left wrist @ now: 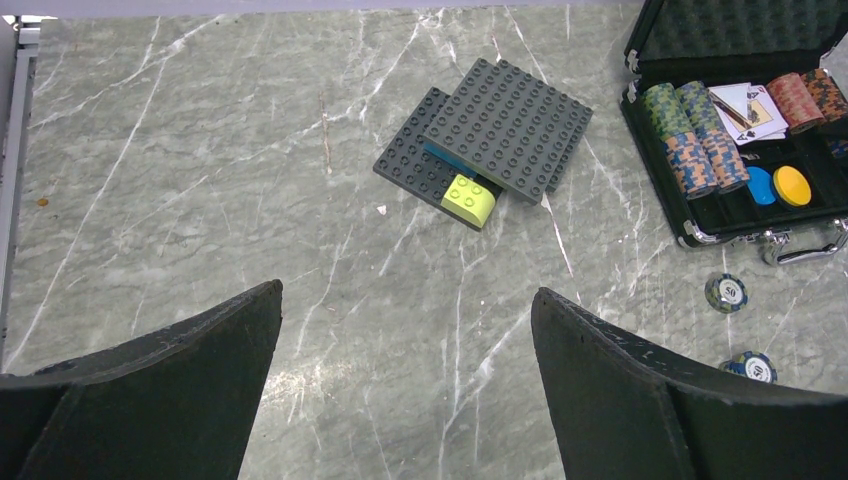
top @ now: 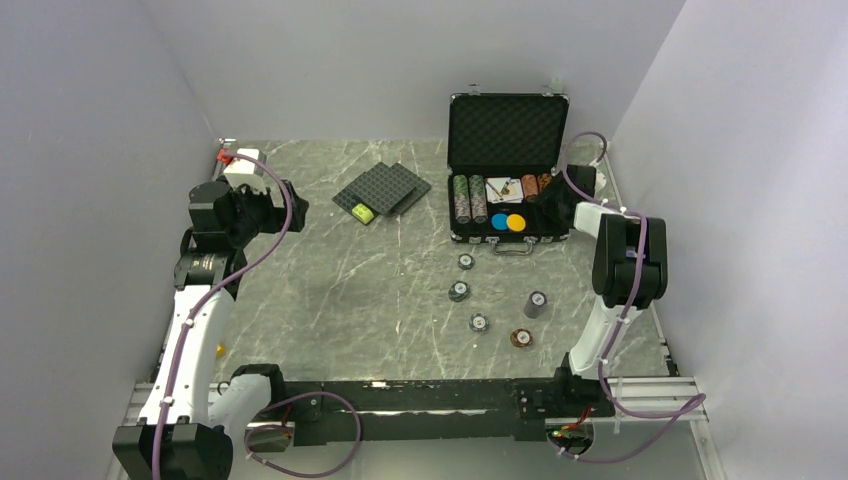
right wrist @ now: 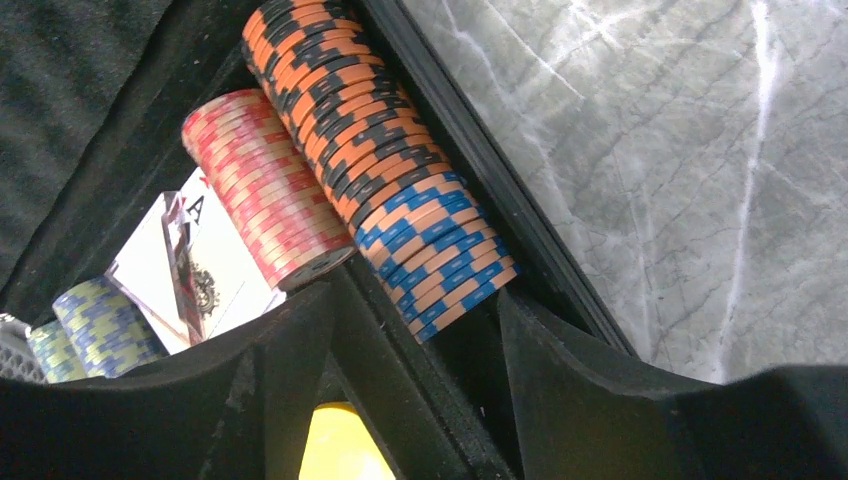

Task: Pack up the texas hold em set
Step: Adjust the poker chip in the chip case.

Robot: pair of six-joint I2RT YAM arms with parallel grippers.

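Note:
The black silver-edged briefcase (top: 508, 130) stands open at the back right, its tray holding rows of chips (top: 469, 198), cards (top: 503, 188), a blue disc (top: 498, 222) and a yellow-orange disc (top: 516, 222). Several small chip stacks lie on the table in front of it, among them one at the left (top: 466, 262), a brown one (top: 521, 338) and a grey one (top: 535, 304). My right gripper (right wrist: 415, 310) is open and empty, low inside the case's right end (top: 552, 198), astride a divider just below the orange-and-blue chip row (right wrist: 400, 200). My left gripper (left wrist: 405, 295) is open and empty, high over the table's left side (top: 295, 205).
Dark grey studded plates (top: 382, 188) with a yellow-green brick (top: 362, 212) lie at the back middle; they also show in the left wrist view (left wrist: 500, 130). A red and white object (top: 238, 160) sits in the back left corner. Walls close in three sides.

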